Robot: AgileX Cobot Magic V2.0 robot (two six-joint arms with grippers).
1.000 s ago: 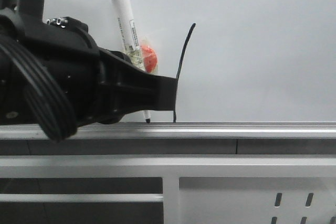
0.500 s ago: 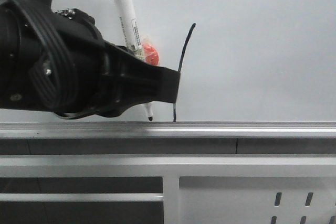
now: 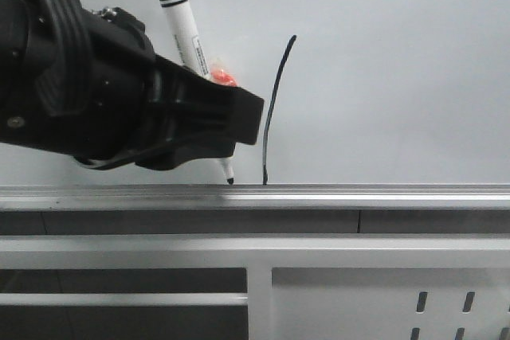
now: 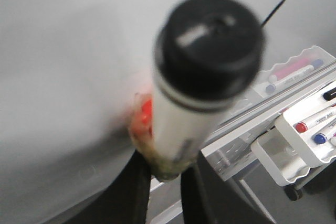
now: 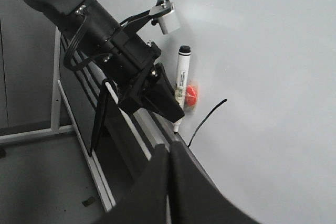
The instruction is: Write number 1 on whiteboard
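Number 1 (image 3: 272, 113): thin black, slightly curved stroke, just right of centre in the front view, on the whiteboard (image 3: 398, 69), ending just above the silver rail (image 3: 319, 195).

Marker (image 3: 185, 33): white barrel, black cap, red magnet (image 3: 224, 77); tilted, tip just left of the stroke's foot.

Left gripper (image 3: 231, 129): clamped on the marker.

Right gripper (image 5: 169, 153): fingers together, holding nothing, bottom centre of its wrist view.

- The number 1 (image 3: 272, 109) stands on the whiteboard (image 3: 398, 77) as a thin black, slightly curved stroke, beside the marker (image 3: 185, 31) in my left fingers (image 4: 137, 195).
- The marker's barrel carries a printed label, too small and blurred to read.
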